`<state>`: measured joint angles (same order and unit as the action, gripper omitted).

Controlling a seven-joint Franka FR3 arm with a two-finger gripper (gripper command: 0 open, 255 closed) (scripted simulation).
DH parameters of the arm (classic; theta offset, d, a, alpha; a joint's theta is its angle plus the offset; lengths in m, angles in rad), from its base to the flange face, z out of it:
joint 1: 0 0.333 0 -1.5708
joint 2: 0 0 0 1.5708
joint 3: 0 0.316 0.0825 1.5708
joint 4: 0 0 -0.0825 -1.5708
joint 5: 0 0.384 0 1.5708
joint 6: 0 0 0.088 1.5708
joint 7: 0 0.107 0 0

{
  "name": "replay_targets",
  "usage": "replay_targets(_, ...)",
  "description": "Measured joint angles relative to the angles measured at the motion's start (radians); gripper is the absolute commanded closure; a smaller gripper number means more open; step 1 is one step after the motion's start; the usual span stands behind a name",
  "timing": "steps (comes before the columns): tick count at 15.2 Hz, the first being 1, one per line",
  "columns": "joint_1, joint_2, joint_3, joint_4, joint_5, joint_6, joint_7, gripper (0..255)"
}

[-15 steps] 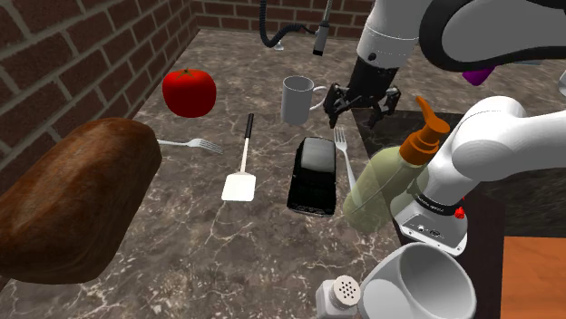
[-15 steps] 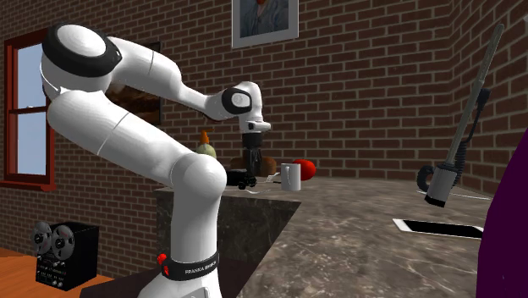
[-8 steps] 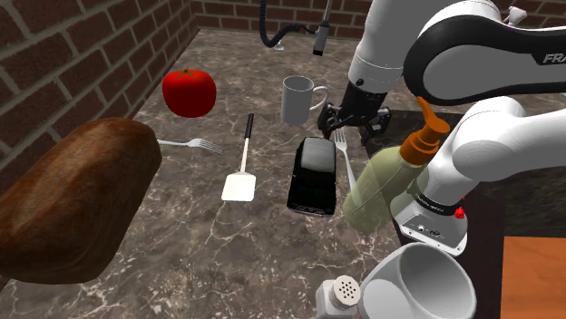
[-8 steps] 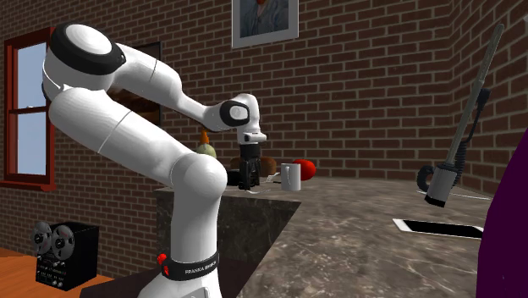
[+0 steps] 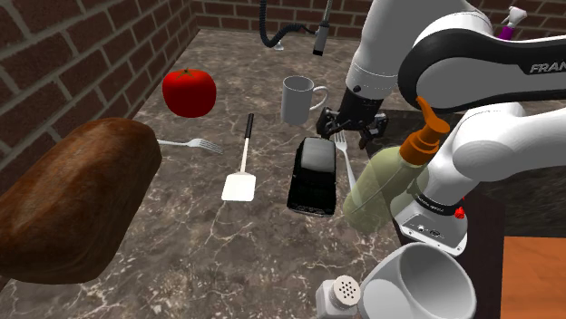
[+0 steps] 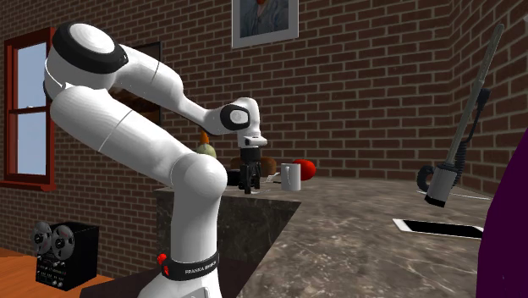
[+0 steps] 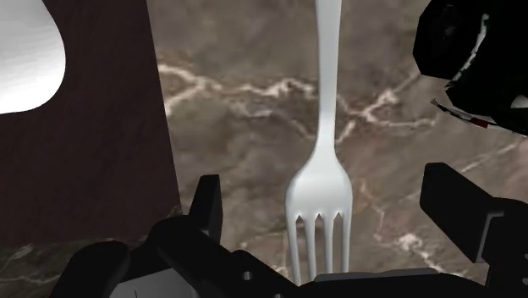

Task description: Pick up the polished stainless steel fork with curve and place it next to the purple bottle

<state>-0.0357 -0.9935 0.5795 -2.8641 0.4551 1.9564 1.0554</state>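
The gripper (image 7: 326, 193) is held spread open, and the tines of the fork (image 7: 324, 161) are seen between its fingers, untouched. The fork is laid flat on the marble counter (image 5: 227, 236), near the white mug (image 5: 297, 98), on the mug's stand side.

Fork (image 7: 321, 182) handle past wrist-view edge.

The shoulder view looks down from high up behind the gripper (image 5: 352, 127), across the marbled counter (image 5: 209, 245) toward the brick wall (image 5: 54, 72) beyond it. The second exterior view sits low and far off to the gripper's side, about level with the counter top. The wrist view peers down from the gripper itself, close over the fork (image 7: 320, 195) under it. Both exterior views share the gripper, the white mug (image 5: 297, 98) just beside it and the red tomato (image 5: 189, 91) farther off.
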Motion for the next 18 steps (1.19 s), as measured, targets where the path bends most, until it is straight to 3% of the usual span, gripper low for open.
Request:
replay_targets(1, 0.0, 0.0, 0.0, 0.0, 0.0, 0.0, 0.0, 255)
replay_targets(11, 0.0, -0.002, -0.002, 0.005, -0.003, -0.003, 0.0, 255)
replay_targets(18, -0.013, -0.026, -0.041, 0.065, -0.039, -0.088, 0.0, 255)
